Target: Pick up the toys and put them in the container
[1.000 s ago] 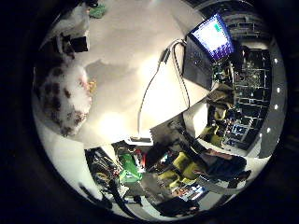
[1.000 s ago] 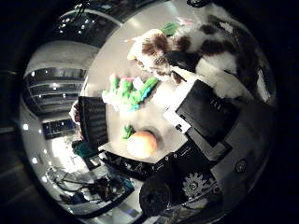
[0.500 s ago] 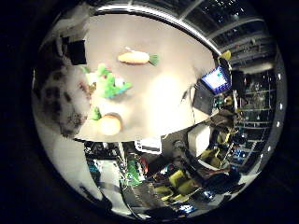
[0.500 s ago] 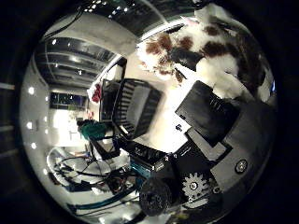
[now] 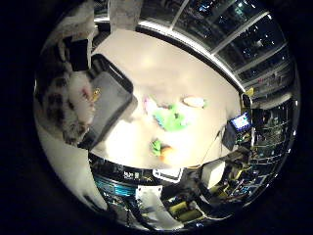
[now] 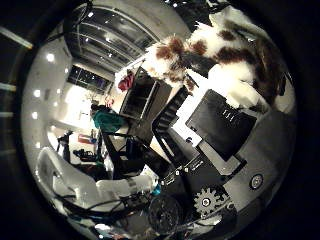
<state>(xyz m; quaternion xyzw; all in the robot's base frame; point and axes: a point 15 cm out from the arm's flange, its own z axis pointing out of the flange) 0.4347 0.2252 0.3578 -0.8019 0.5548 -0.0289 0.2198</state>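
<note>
The robot hand [image 6: 225,125] has its fingers curled round a brown-and-white spotted plush toy [image 6: 215,50], held close against the palm above the dark container [image 5: 110,105]. On the pale worktop [image 5: 161,68] beside the container lie a green toy [image 5: 171,120], an orange toy [image 5: 164,152] and a pale carrot toy [image 5: 194,102], well apart from the hand.

plush toy [image 6: 220,55] partly behind robot hand [image 6: 225,130]

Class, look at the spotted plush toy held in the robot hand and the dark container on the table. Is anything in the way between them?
Nothing visible. The spotted plush toy, gripped by the robot hand, hangs right over the dark container, whose inside looks bare. The other toys, the green one included, lie on the table beyond it.
</note>
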